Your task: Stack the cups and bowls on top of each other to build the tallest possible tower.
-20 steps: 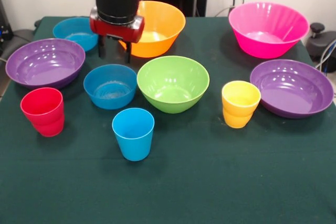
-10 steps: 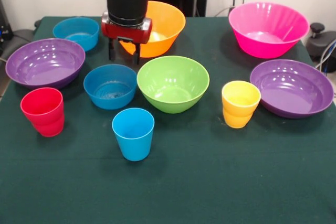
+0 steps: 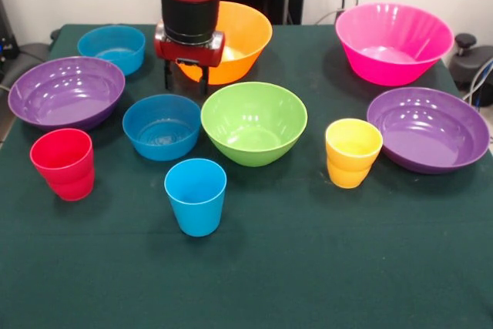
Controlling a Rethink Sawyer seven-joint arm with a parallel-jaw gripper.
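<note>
bowls (image 3: pixel 253 122) glossy, round, unstacked; cups (image 3: pixel 196 196) tapered plastic; gripper (image 3: pixel 186 82) fingers spread.

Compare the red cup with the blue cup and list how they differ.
The red plastic cup has a stepped waist; the blue plastic cup tapers plainly. The red cup stands beside a wide shallow purple bowl near the table's edge, while the blue cup stands in front of a small blue bowl, nearer the camera. Both stand upright, empty and unstacked.
</note>
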